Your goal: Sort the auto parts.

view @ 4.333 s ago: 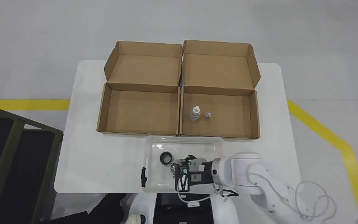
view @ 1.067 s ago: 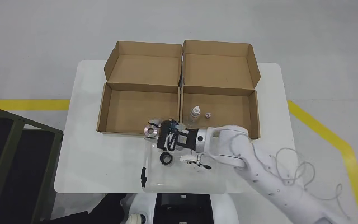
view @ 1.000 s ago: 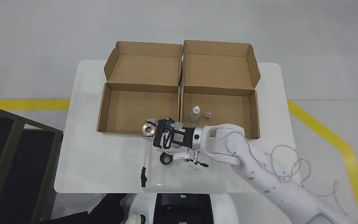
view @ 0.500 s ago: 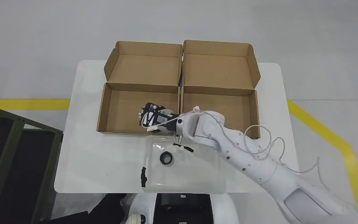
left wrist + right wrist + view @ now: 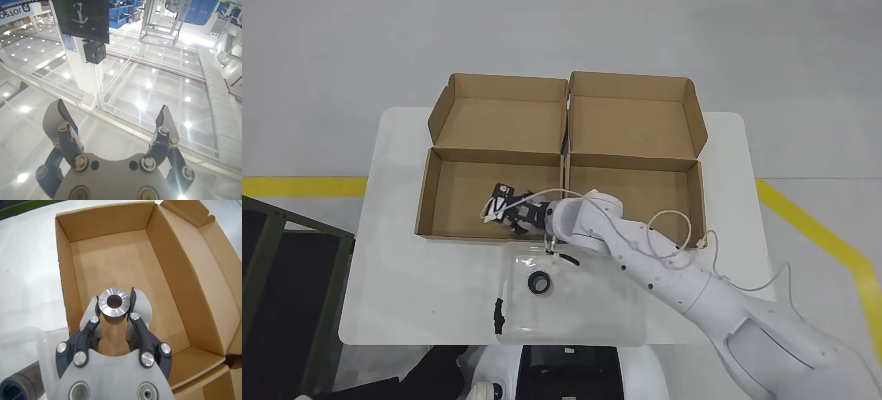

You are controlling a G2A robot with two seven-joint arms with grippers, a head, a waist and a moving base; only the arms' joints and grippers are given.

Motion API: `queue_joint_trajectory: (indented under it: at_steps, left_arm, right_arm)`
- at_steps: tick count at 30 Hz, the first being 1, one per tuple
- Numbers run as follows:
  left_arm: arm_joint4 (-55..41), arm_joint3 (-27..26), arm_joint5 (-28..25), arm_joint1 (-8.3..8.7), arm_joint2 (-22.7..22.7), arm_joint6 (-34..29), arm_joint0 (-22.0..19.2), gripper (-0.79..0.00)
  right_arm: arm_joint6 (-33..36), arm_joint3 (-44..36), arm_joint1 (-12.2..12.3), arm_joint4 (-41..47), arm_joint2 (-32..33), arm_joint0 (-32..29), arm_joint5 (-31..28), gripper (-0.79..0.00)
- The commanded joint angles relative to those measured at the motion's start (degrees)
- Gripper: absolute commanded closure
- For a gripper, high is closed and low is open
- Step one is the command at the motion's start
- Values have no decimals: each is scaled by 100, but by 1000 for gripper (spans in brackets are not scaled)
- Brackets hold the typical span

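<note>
My right gripper (image 5: 114,302) is shut on a silver metal bushing (image 5: 114,308) with a round bore, held above the floor of the left cardboard box (image 5: 121,262). From above, that gripper (image 5: 504,208) sits over the front part of the left box (image 5: 442,190). A black ring-shaped part (image 5: 539,284) lies in the clear plastic bin (image 5: 622,305). The right cardboard box (image 5: 682,205) holds a small white bottle-like part (image 5: 588,202) and a small metal piece (image 5: 611,206), both partly hidden by the arm. My left gripper (image 5: 113,117) stands open, pointing at the ceiling, nothing between its fingers.
Both boxes stand side by side with lids folded back toward the far table edge. A dark cylindrical part (image 5: 17,386) lies in the bin near the box wall. Bare white tabletop (image 5: 392,270) extends left of the boxes and bin.
My right arm has lifted the bushing out of the bin and carried it left and away over the front wall of the left box. The black ring stays in the bin.
</note>
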Motion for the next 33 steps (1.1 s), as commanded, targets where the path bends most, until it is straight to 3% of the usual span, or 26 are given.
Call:
queue_joint_trajectory:
  at_steps: [1,2,5,8,17,20,26,33]
  left_arm:
    - [0,0,0,0,0,0,0,-785]
    - [0,0,0,0,0,0,0,-785]
    - [0,0,0,0,0,0,0,-785]
    - [0,0,0,0,0,0,0,-785]
    - [0,0,0,0,0,0,0,-785]
    - [0,0,0,0,0,0,0,-785]
    - [0,0,0,0,0,0,0,-785]
    - [0,0,0,0,0,0,0,-785]
  right_arm:
    - [37,101,-55,10,-14,23,-26,0]
    - [50,147,-80,12,-16,35,-44,0]
    - [57,275,-143,18,6,61,-72,-212]
    - [90,378,-192,18,41,84,-123,-339]
    - [224,475,-271,65,232,76,-227,-388]
    - [173,254,-227,17,405,39,-276,-459]
    - [452,-859,-2,-247,830,-316,-515,-520]
    - [1034,-2485,376,-622,1415,-1328,-871,-606]
